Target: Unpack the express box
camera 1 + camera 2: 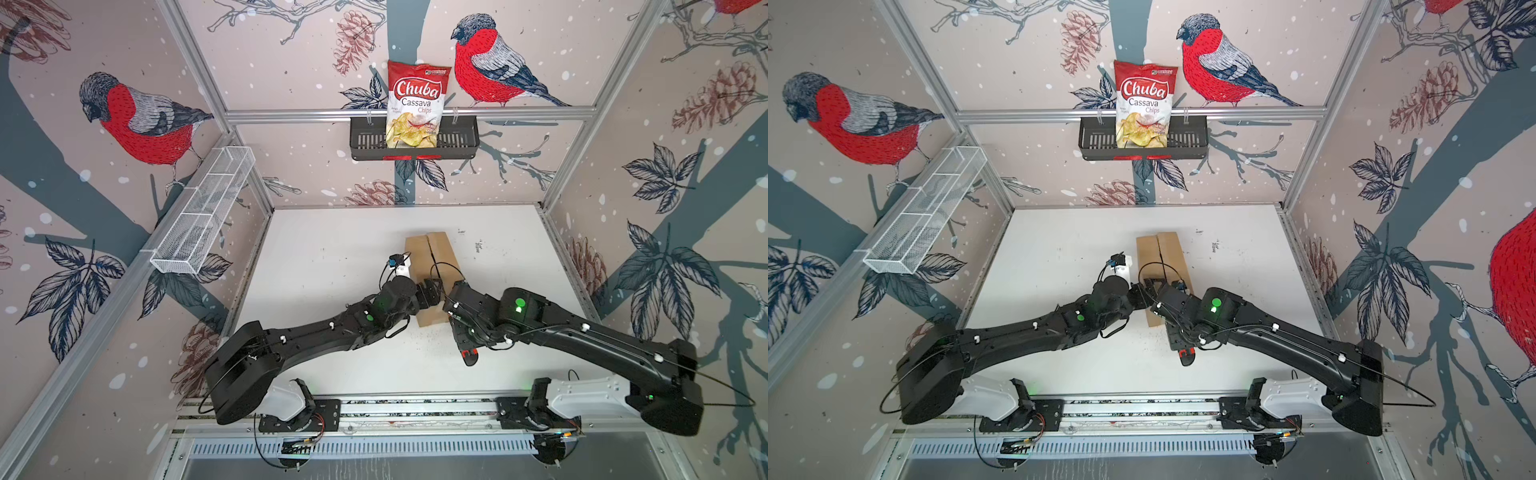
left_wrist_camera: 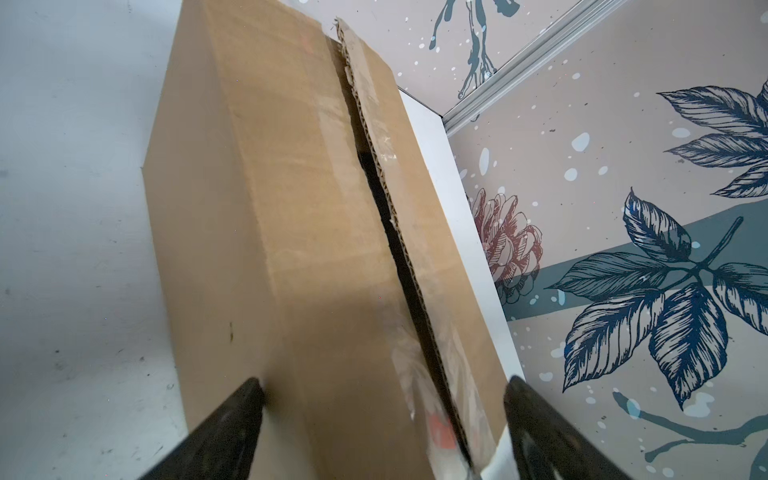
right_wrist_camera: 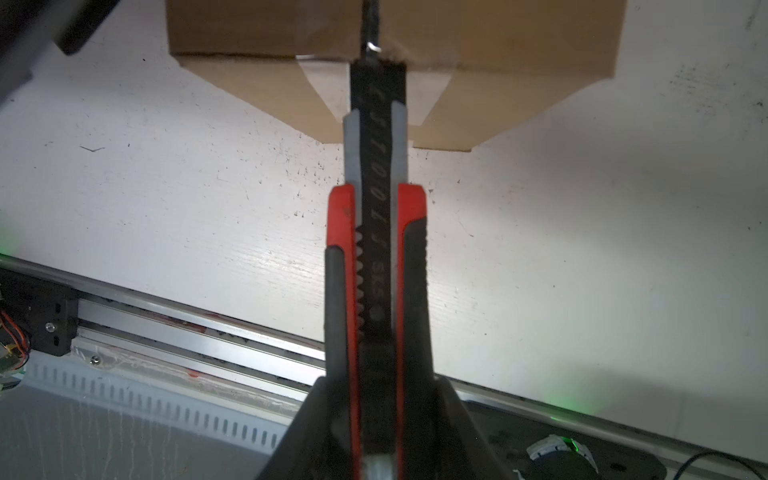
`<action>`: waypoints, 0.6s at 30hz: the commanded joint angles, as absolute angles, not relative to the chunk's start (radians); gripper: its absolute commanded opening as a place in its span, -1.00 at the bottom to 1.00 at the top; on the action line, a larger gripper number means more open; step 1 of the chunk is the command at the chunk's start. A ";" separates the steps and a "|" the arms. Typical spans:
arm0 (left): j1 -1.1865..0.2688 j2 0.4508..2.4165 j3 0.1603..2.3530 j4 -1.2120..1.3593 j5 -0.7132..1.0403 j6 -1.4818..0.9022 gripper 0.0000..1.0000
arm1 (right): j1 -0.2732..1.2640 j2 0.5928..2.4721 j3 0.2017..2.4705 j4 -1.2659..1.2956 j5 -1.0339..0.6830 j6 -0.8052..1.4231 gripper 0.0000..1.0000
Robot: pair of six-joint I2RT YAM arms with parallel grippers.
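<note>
The express box [image 1: 434,266], its centre seam parted into a dark slit, is laid near the middle of the white worktop [image 1: 332,257], lengthwise toward the back wall [image 1: 291,174]. The left gripper reaches over its top from the left side, jaws spread wide. A red-and-black utility knife [image 3: 376,270] is clamped in the jaws of the right gripper [image 3: 376,399], the blade [image 3: 377,87] set at the seam on the box's near top edge.
</note>
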State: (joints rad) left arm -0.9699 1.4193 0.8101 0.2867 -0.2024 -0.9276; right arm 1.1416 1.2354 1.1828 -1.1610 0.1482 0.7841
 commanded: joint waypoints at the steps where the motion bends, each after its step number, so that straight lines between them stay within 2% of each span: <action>1: -0.972 1.417 0.813 0.339 -0.196 -0.925 0.80 | 1.145 1.244 1.201 -1.157 0.143 0.763 -0.83; 18: -0.972 1.419 0.810 0.352 -0.217 -0.936 0.80 | 1.164 1.278 1.230 -1.126 0.109 0.721 -0.83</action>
State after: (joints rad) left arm -0.9707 1.4193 0.8101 0.3046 -0.2108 -0.9283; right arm 1.1625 1.2778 1.2247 -1.1423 0.1188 0.7357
